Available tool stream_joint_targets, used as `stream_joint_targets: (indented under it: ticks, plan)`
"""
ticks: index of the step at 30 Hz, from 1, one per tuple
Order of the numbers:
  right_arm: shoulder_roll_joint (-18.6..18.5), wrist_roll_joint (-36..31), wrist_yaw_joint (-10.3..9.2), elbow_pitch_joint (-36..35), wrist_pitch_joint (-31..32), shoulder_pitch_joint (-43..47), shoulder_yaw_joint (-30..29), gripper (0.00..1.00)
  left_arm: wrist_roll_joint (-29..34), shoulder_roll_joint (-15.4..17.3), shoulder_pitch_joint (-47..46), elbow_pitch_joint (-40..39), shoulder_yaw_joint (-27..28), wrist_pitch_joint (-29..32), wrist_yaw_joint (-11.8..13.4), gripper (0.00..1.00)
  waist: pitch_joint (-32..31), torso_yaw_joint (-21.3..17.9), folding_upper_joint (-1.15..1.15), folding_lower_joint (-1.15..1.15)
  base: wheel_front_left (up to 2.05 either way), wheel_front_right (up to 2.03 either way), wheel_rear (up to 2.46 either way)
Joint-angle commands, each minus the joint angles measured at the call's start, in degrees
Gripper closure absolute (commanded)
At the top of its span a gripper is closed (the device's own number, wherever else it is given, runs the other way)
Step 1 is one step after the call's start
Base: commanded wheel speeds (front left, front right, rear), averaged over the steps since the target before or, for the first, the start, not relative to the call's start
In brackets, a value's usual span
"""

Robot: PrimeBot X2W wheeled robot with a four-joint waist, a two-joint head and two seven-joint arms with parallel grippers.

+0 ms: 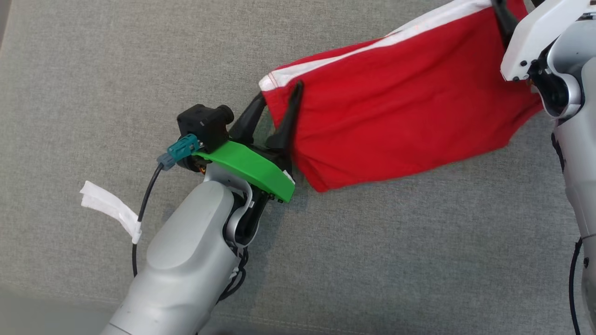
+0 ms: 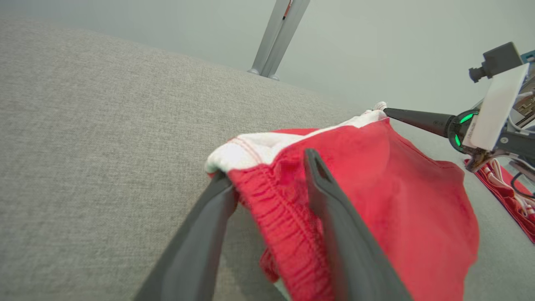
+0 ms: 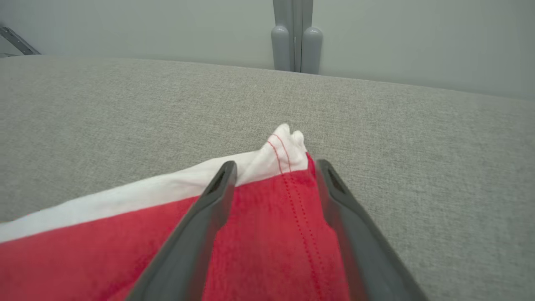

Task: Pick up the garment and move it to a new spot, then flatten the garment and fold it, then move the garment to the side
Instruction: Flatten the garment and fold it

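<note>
The garment, red cloth with a white band along its far edge, lies stretched across the grey fabric surface. My left gripper is at its left corner, open: one finger lies on top of the red cloth and the other beside the white hem. The left wrist view shows the same corner between the spread fingers of the left gripper. My right gripper is at the garment's far right corner. In the right wrist view it stands open, with the red cloth and white tip between and under its fingers.
A white tape tag hangs on the left arm's black cable. A grey metal post stands beyond the surface's far edge. Another red piece with white stripes lies under the right arm.
</note>
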Motion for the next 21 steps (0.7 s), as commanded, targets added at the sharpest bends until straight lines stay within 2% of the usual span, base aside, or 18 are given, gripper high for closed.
stream_joint_targets:
  ticks: [1,10,15,18,21]
  plan:
    - [-0.6,0.7,-0.05,0.6,-0.4,-0.5,0.4,0.00,0.6,0.1,0.2,-0.2,0.4,-0.3,-0.3,0.00,-0.4,0.0,0.00,0.00,0.00,0.00,0.00]
    - [-3.7,5.6,-0.05,1.4,1.4,2.8,4.2,0.00,1.1,0.0,5.8,-1.3,-0.9,-0.3,-1.4,0.00,-5.8,-0.6,0.00,0.00,0.00,0.00,0.00]
    - [-5.1,7.6,-0.05,0.8,2.1,5.3,4.9,0.00,1.4,1.7,9.3,-1.6,-1.4,-0.3,-1.6,0.00,-8.9,-1.0,0.00,0.00,0.00,0.00,0.00]
    - [-5.8,8.2,-0.05,0.5,2.0,6.7,5.0,0.00,2.0,2.3,11.1,-2.8,0.1,-0.3,-1.5,0.00,-10.3,-0.9,0.00,0.00,0.00,0.00,0.00]
    - [-6.1,8.6,-0.05,0.5,2.3,8.2,4.9,0.00,4.5,3.1,13.0,-5.3,4.4,-0.2,-0.4,0.00,-11.4,-0.4,0.00,0.00,0.00,0.00,0.00]
